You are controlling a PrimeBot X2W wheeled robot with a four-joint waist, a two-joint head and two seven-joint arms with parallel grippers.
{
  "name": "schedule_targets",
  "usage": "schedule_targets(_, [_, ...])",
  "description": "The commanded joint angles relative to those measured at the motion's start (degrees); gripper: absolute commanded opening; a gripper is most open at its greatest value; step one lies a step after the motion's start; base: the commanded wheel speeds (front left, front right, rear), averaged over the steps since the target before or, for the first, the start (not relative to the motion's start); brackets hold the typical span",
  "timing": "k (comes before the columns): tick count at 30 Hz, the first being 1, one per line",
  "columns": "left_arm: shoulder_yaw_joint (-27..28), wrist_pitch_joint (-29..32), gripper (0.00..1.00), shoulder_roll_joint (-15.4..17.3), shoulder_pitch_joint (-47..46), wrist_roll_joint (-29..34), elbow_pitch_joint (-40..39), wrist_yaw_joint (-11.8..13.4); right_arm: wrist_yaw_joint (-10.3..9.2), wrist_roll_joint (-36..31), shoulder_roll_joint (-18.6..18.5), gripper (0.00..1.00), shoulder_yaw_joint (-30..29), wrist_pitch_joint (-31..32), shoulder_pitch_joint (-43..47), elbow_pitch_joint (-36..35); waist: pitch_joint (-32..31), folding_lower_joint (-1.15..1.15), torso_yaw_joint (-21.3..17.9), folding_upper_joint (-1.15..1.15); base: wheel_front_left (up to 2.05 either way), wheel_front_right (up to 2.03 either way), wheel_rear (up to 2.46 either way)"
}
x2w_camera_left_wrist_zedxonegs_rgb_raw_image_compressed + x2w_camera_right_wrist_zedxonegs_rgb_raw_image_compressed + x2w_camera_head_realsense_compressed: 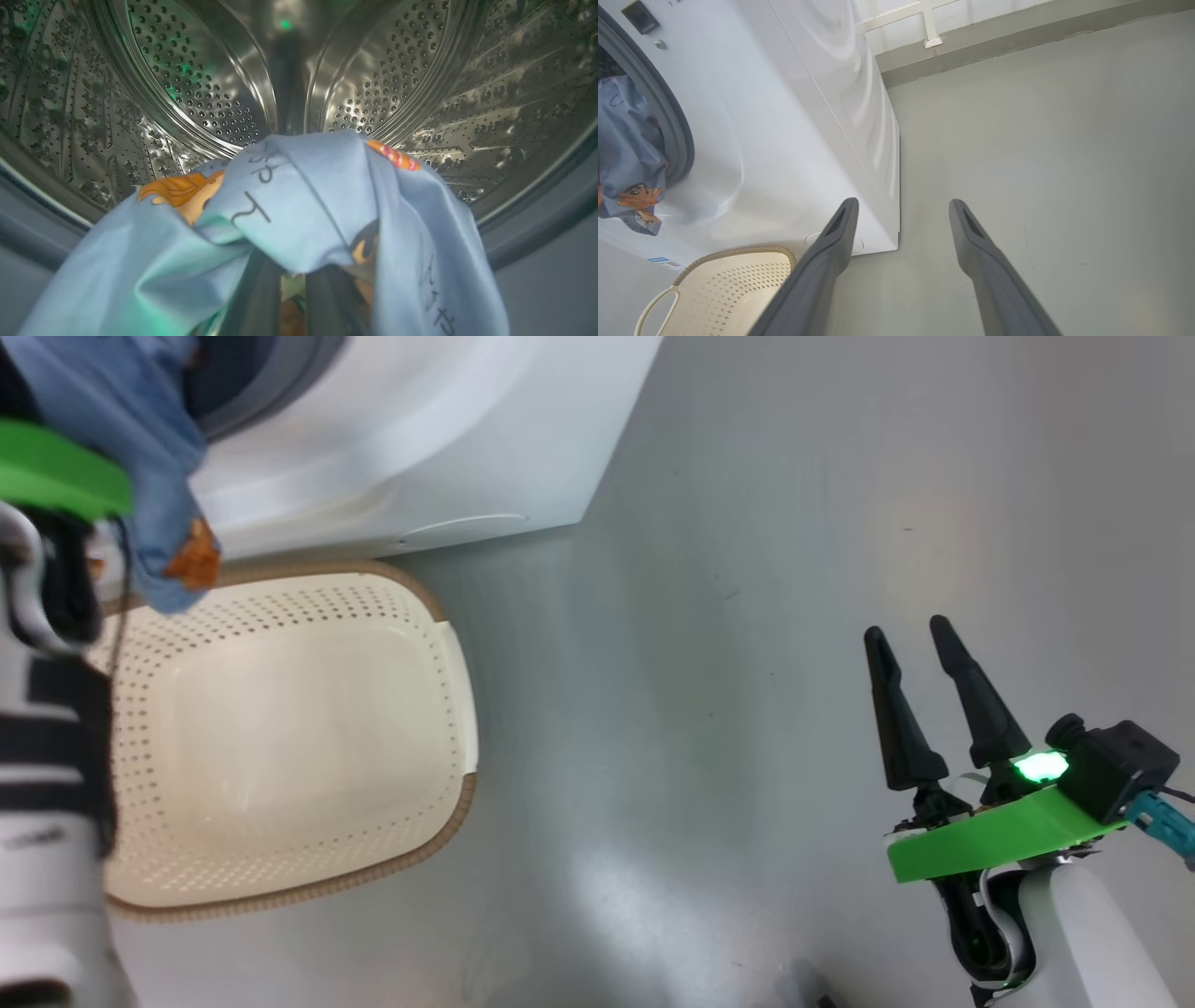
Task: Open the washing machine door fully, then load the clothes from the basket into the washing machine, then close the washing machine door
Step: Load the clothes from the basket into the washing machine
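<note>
1. Head view: left forearm (47,859) at 9 o'clock stretched toward 11, light blue cartoon-print cloth (140,429) dangling above cream perforated plastic basket (453,644); right gripper (906,633) at 4, upright, fingers wide.
2. Left wrist view: left gripper (293,298) at 6, clamped on cloth, aimed into perforated steel drum (196,84).
3. Right wrist view: big white box-shaped washing machine (784,140) at 10.

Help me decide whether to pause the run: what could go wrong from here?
1. The clothes, clamped in the shut left gripper, are just at the mouth of the drum, and a tail hangs outside over the gasket. Released here, it may slide out or get pinched at closing.
2. Fabric drapes over the left gripper's fingers, so it might snag and be dragged back out on withdrawal.
</note>
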Motion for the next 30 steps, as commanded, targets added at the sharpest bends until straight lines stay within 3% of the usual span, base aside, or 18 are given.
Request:
schedule_targets(1, [0.0,-0.4,0.00,3.9,-4.0,-0.7,2.5,-0.1,0.17,1.0,0.3,1.00,1.6,-0.3,1.2,-0.9,0.1,0.00,-1.1,0.00,0.00,0.00,0.00])
schedule_targets(6, [-1.2,-0.4,0.00,7.2,-12.7,-1.4,9.5,-0.1,0.17,1.3,0.8,1.00,2.5,-0.3,0.8,-0.7,0.7,0.00,-2.7,0.00,0.00,0.00,0.00])
schedule_targets(16, [1.7,-0.4,0.02,9.1,-19.8,3.4,5.5,0.1,0.17,1.5,1.3,1.00,2.6,-0.3,0.1,-0.8,2.3,0.00,-4.3,0.00,0.00,0.00,0.00])
schedule_targets(17, [1.9,-0.4,0.12,9.0,-19.5,3.9,5.7,0.1,0.17,1.5,1.4,1.00,2.6,-0.3,0.0,-0.8,2.4,0.00,-4.4,0.00,0.00,0.00,0.00])
schedule_targets(18, [2.0,-0.4,0.38,8.8,-19.1,4.2,6.6,0.1,0.17,1.5,1.4,1.00,2.7,-0.3,0.0,-0.8,2.4,0.00,-4.5,0.00,0.00,0.00,0.00])
schedule_targets(19, [1.8,-0.4,0.90,8.7,-18.7,4.7,8.3,0.1,0.17,1.4,1.5,1.00,2.7,-0.3,0.0,-0.8,2.4,0.00,-4.5,0.00,0.00,0.00,0.00])
schedule_targets(20, [1.0,-0.4,1.00,8.9,-18.4,5.5,10.3,0.1,0.17,1.4,1.5,1.00,2.7,-0.3,0.1,-0.7,2.4,0.00,-4.5,0.00,0.00,0.00,0.00])
schedule_targets(30, [-2.0,-0.4,1.00,9.2,-21.0,7.2,25.1,0.0,0.17,1.4,1.7,1.00,2.6,-0.3,0.0,-0.4,2.2,0.00,-3.5,0.00,0.00,0.00,0.00])
